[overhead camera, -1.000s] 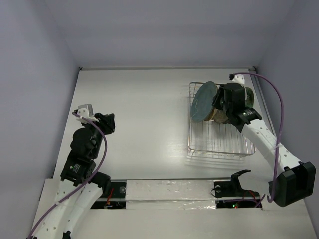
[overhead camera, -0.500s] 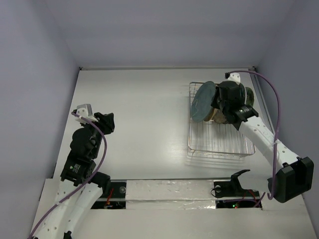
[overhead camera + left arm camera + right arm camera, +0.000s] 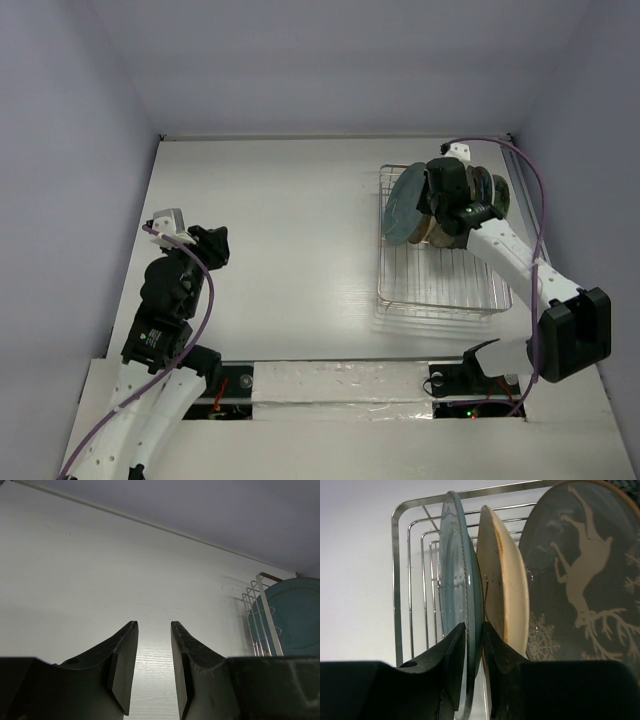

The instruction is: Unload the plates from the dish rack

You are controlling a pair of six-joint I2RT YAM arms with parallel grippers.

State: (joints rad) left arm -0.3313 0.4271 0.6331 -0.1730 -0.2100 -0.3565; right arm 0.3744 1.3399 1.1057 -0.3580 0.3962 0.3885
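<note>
Right fingers (image 3: 452,665) astride teal plate (image 3: 456,555) rim — cream plate (image 3: 505,580) just beside.

Dish rack (image 3: 395,580): shiny metal wire. Teal plate (image 3: 451,555), cream plate (image 3: 507,580): glossy glaze. Table (image 3: 280,220): matt, smooth.

No text, label, brand, number or sign can be read in any of the views.
</note>
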